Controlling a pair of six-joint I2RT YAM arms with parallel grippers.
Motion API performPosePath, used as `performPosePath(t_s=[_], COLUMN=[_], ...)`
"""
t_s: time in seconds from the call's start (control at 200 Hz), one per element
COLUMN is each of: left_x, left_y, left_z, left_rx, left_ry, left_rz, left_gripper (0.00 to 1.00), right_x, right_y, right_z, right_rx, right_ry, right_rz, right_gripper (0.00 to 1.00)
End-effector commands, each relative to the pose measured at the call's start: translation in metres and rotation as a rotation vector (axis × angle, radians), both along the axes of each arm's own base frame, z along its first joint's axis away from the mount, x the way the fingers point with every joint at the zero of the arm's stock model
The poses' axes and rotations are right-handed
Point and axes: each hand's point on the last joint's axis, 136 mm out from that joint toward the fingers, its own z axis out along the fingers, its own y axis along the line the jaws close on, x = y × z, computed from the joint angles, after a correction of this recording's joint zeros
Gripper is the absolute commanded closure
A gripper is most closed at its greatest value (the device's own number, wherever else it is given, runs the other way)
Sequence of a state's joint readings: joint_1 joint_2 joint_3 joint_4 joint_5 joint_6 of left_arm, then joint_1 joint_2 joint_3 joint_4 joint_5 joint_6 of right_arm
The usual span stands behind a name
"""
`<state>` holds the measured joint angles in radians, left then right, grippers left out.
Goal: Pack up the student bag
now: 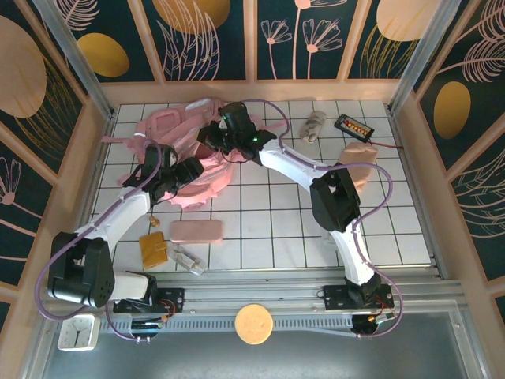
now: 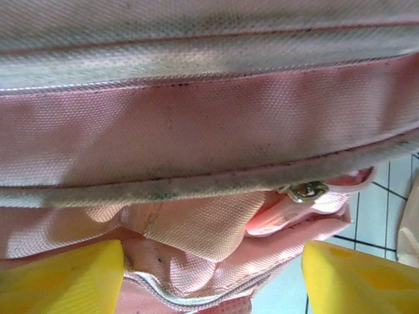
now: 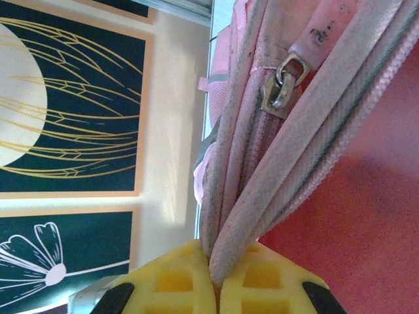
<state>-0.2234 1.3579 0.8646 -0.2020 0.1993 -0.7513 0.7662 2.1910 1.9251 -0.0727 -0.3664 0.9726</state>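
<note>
Item: student bag (image 1: pixel 167 126), pink, slumped approx. 11 o'clock on tiled table (image 1: pixel 410 229); right gripper (image 3: pixel 216 275) pads clamped on its piped zip edge; left gripper (image 2: pixel 211 265) fingers apart, bag fabric btwn them, at bag's 6 o'clock side.

Pink student bag (image 1: pixel 170 126) on gridded table (image 1: pixel 276 229), left end effector (image 1: pixel 189 169) and right end effector (image 1: pixel 213 136) upon it

On table (image 1: pixel 394 225) far-left, student bag (image 1: pixel 170 130); pencil case (image 1: pixel 196 230) before it; pouch (image 1: pixel 357 155) rightward
</note>
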Motion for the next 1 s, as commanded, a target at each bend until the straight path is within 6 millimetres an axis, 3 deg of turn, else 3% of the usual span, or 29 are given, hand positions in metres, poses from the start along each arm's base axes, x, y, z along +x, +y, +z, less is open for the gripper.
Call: performPosePath(t_s=[0.0, 0.06, 0.08, 0.135, 0.25, 0.415, 0.676, 0.996], left_x=[0.011, 0.012, 0.018, 0.022, 0.023, 0.019, 0.03, 0.03], left_y=[0.001, 0.002, 0.001, 0.002, 0.002, 0.005, -0.007, -0.007], left_z=[0.014, 0.009, 0.019, 0.022, 0.033, 0.053, 0.045, 0.029], left_rx=[0.055, 0.077, 0.078, 0.094, 0.119, 0.183, 0.173, 0.19], left_ry=[-0.018, -0.002, -0.025, -0.025, -0.021, -0.013, 0.037, 0.074], left_rz=[-0.039, -0.046, -0.045, -0.049, -0.068, -0.117, -0.187, -0.198], left_gripper=[0.32, 0.36, 0.37, 0.38, 0.31, 0.31, 0.41, 0.55], right_x=[-0.033, -0.036, -0.036, -0.037, -0.035, -0.028, -0.028, -0.024], right_y=[0.027, 0.029, 0.029, 0.028, 0.022, 0.01, 0.013, 0.016], right_z=[0.116, 0.115, 0.116, 0.117, 0.111, 0.108, 0.116, 0.117], right_rx=[0.237, 0.241, 0.241, 0.242, 0.243, 0.271, 0.299, 0.3], right_ry=[-0.194, -0.189, -0.187, -0.189, -0.169, -0.138, -0.133, -0.13], right_rz=[0.126, 0.135, 0.136, 0.138, 0.132, 0.121, 0.13, 0.126], right_gripper=[1.0, 1.0, 1.0, 1.0, 1.0, 1.0, 1.0, 1.0])
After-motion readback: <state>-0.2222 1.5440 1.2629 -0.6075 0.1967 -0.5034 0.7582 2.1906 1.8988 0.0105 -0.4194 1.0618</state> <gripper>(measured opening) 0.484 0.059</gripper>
